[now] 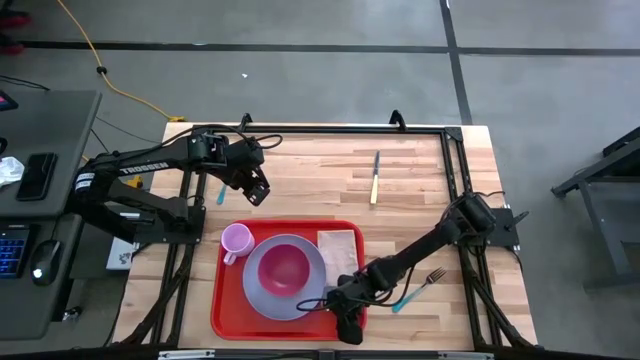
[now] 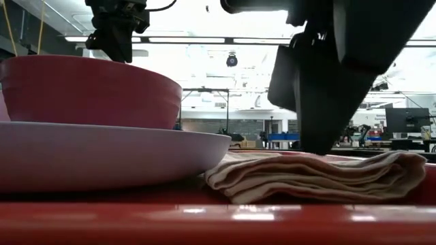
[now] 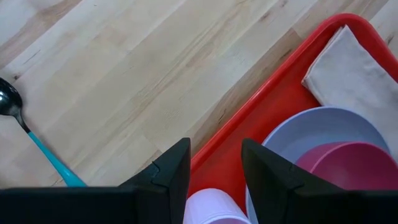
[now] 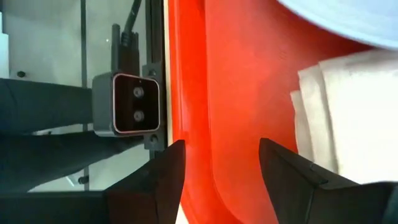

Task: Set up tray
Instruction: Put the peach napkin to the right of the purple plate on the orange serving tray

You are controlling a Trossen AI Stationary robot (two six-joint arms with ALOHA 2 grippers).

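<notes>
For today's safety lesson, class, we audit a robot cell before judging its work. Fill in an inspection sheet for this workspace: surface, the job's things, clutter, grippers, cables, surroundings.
Surface: pale wooden plank table, black frame along its edges.
Job's things: large flat red plastic tray holding a lavender round plate, a dark pink bowl on the plate, a pink cup and a folded beige cloth napkin.
Clutter: yellow-handled knife, teal-handled fork and teal-handled spoon lying off the tray.
Grippers: left gripper open above the tray's far edge; right gripper open over the tray's near right corner.
Cables: yellow cable on the floor.
Surroundings: grey floor; desk with keyboard and mouse at left.
</notes>
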